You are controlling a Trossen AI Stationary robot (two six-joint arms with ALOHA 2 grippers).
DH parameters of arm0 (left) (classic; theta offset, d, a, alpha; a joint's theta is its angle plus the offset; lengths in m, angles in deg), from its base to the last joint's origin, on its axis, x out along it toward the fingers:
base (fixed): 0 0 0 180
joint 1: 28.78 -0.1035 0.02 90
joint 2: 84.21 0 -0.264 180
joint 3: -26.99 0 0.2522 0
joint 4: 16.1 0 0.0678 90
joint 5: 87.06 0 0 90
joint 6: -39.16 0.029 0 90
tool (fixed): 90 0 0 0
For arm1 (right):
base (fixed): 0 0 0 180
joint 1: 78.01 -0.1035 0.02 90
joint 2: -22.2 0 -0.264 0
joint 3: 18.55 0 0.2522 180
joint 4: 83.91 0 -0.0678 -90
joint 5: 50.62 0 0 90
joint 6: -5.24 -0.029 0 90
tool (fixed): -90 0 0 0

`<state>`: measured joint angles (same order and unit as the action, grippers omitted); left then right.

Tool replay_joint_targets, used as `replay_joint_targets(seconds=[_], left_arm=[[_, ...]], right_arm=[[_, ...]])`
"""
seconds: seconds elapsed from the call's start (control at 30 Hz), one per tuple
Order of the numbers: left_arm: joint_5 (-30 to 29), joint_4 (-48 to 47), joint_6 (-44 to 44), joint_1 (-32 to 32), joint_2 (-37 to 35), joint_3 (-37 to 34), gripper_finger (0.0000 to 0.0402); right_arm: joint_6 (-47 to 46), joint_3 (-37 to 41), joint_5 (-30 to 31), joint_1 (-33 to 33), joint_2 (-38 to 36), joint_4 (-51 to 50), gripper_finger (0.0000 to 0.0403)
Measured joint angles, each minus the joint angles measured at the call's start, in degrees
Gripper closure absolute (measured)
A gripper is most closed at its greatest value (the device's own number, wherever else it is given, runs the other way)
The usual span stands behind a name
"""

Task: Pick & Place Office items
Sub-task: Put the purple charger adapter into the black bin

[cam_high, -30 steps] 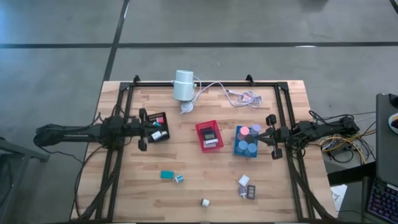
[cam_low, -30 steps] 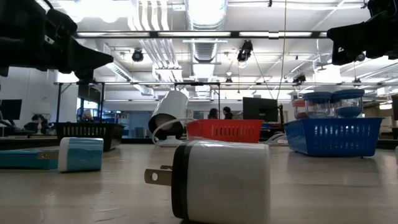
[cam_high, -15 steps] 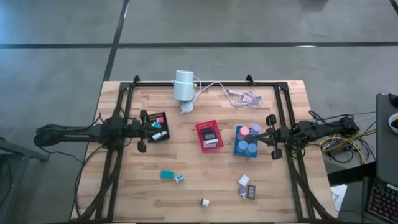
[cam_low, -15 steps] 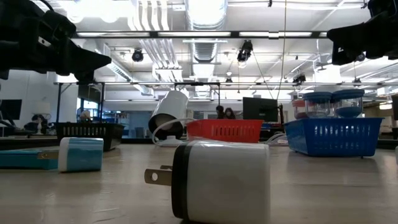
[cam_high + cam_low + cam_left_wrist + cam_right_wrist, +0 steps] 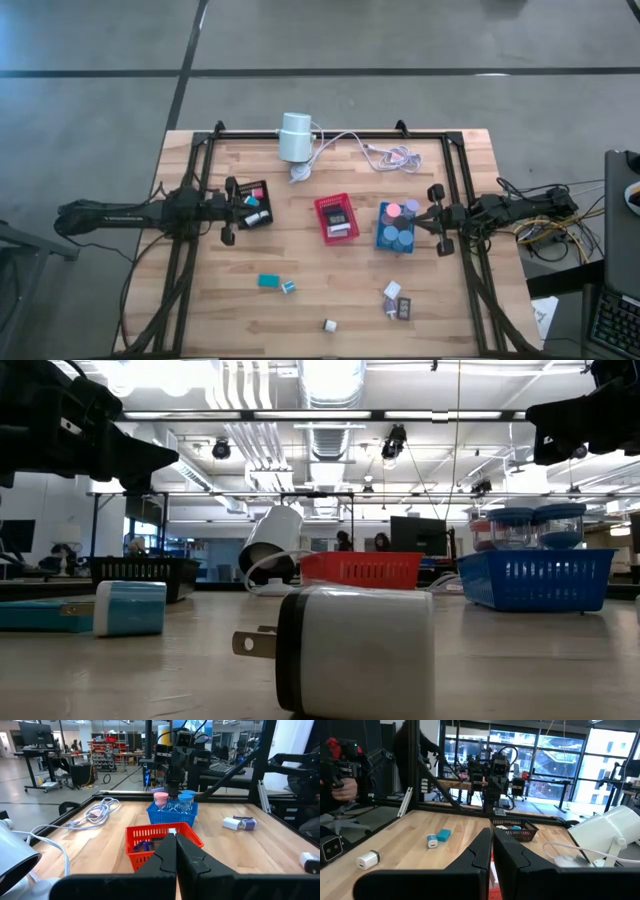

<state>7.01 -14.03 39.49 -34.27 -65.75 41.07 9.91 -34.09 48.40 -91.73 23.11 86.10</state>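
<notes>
From above, the left tool point(image 5: 233, 210) hangs at the black tray point(image 5: 253, 203) and the right tool point(image 5: 432, 219) beside the blue tray point(image 5: 396, 226), both pinched shut and empty. Loose items lie on the bench point(image 5: 330, 290): a teal block point(image 5: 268, 281), a small white-and-teal piece point(image 5: 288, 287), a white plug point(image 5: 329, 325) and a little cluster point(image 5: 397, 300) near the front right.

At bench level, the white plug point(image 5: 350, 651) lies on its side, prongs out. It looks light, rigid and smooth, so it may skid; I would grip across its flat sides, not the prongs.

The left wrist view shows closed fingers point(image 5: 165, 857) before the red tray point(image 5: 162, 840).

The right wrist view shows shut fingers point(image 5: 481, 852), with the teal block point(image 5: 443, 834) well beyond; it looks stiff and easiest to take across its short width.
</notes>
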Motion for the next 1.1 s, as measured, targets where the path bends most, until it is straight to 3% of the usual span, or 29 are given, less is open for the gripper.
replay_joint_targets(seconds=[0.27,0.47,0.67,0.9,1.1], left_arm=[[-0.01,0.00,-0.16,0.00,-0.02,0.00,0.0401],[-0.02,0.00,-0.16,0.00,-0.02,0.00,0.0401],[-0.04,0.00,-0.16,0.00,-0.02,-0.02,0.0401],[-0.05,-0.04,-0.16,0.00,-0.02,0.00,0.0401],[-0.07,-0.07,-0.16,0.00,-0.02,0.00,0.0401]], right_arm=[[-1.27,-0.69,0.02,0.00,1.09,2.29,0.0390],[-4.48,-6.50,-2.43,0.00,7.44,-1.68,0.0390],[-5.94,-16.77,-8.58,-1.64,20.94,-9.24,0.0390],[-12.82,-31.55,-7.15,-8.02,41.42,-18.74,0.0390],[-23.72,-45.71,-4.07,-13.36,57.86,-33.92,0.0390]])
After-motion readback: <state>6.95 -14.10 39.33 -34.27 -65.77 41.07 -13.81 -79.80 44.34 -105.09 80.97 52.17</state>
